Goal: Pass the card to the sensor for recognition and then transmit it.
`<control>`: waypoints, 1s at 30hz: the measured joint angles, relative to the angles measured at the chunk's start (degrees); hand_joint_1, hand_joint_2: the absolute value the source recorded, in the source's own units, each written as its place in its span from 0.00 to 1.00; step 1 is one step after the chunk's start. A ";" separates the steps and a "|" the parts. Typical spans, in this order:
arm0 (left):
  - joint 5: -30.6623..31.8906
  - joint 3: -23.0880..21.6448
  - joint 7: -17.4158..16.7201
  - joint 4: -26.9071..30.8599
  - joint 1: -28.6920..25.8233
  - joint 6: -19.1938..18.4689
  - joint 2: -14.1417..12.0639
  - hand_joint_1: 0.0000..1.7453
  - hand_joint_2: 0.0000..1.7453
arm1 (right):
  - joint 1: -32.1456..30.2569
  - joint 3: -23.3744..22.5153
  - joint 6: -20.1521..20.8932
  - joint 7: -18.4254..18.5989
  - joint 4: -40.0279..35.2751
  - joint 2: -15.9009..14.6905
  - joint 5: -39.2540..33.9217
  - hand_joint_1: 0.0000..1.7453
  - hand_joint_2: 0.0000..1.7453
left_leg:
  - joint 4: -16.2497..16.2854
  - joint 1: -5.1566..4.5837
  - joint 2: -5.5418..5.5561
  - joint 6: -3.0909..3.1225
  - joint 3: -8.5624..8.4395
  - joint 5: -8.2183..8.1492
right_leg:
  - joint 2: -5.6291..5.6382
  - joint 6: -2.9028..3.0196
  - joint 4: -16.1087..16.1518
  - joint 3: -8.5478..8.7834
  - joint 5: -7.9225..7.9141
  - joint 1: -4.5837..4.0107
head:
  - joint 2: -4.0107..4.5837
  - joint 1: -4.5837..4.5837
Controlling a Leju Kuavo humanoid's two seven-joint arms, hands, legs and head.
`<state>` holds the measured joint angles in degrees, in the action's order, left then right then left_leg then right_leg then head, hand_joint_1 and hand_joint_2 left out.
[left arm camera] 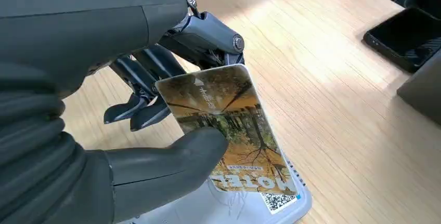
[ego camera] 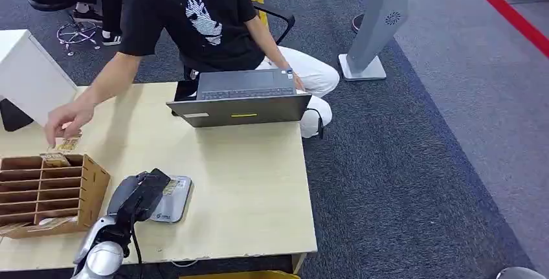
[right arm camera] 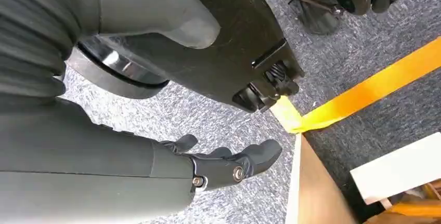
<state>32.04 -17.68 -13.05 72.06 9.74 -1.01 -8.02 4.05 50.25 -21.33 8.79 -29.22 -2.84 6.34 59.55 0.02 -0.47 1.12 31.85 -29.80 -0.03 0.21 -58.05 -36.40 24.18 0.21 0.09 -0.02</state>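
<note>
a: what was the left hand (left arm camera: 156, 104) doing?

b: it was grasping the card (left arm camera: 229, 125), the thumb pressed on the picture face and the dark fingers (left arm camera: 140, 107) behind it. the card's lower edge sat right over the grey sensor (left arm camera: 281, 208), near the front left of the table (ego camera: 252, 182). i couldn't tell whether card and pad were touching or just apart.

a: and the right hand (right arm camera: 229, 164)?

b: it hung by the robot's side over the carpet (right arm camera: 208, 125), holding nothing, fingers apart and loosely bent.

a: what lay around the sensor?

b: just left of it stood a wooden rack (ego camera: 48, 191) of slots. a person (ego camera: 194, 13) sat at the far side behind a laptop (ego camera: 239, 101), and that person's hand (ego camera: 68, 120) was reaching down to the rack's far edge with a card-like thing in it. a dark phone (left arm camera: 403, 37) lay farther off on the wood.

a: what could have gone wrong from there?

b: my guess: the card was held only by a thumb and fingers near one end, so pressing it down on the pad might tilt it or let it slide out. held at a slant, it might also fail to read. and the hand-over comes next, so any swing to the left would pass near the rack and the person's reaching hand and risk a bump.
</note>
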 joint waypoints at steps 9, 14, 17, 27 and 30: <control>0.00 0.00 0.00 -0.48 0.02 0.09 0.07 1.00 1.00 | 0.00 -0.41 0.00 0.00 0.11 0.09 0.00 0.00 1.00 | 0.00 0.00 0.01 0.00 -0.03 0.00 | -0.02 0.00 0.00 0.04 0.00 0.00 | 0.00 0.00; 0.17 -0.02 0.15 -0.48 -0.23 0.31 0.07 1.00 1.00 | -0.05 -0.61 0.00 -0.07 0.22 0.09 0.00 0.00 1.00 | 0.00 0.00 0.02 0.00 -0.03 0.00 | -0.02 0.00 0.00 0.05 0.00 0.00 | 0.00 0.00; -0.83 0.00 1.54 0.69 -0.71 2.20 0.00 1.00 1.00 | -0.24 -1.31 -0.04 -0.09 0.33 0.09 0.00 0.00 1.00 | 0.00 0.00 0.02 0.00 -0.03 0.00 | -0.02 0.00 0.00 0.05 0.00 0.00 | 0.00 0.00; 0.74 4.26 8.50 16.41 0.01 14.14 -2.34 1.00 1.00 | -2.49 -3.39 -0.85 -1.29 0.46 0.07 -0.02 0.00 1.00 | 0.00 0.04 0.03 0.00 0.00 0.00 | -0.03 0.01 0.00 0.02 0.01 -0.01 | 0.00 0.00; 0.98 5.79 8.90 17.82 0.77 14.21 -3.19 1.00 1.00 | -2.57 -3.74 -0.87 -1.79 0.63 0.07 0.00 0.00 1.00 | 0.00 0.03 0.02 0.00 -0.02 0.01 | -0.03 0.01 0.00 0.02 0.00 -0.01 | 0.00 0.02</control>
<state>33.03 -11.89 -4.15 89.88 10.51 13.20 -11.21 1.48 46.51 -22.21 6.99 -28.59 -2.78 6.34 59.55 0.06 -0.44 1.11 31.83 -29.80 -0.06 0.22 -58.05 -36.38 24.18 0.21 0.09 0.00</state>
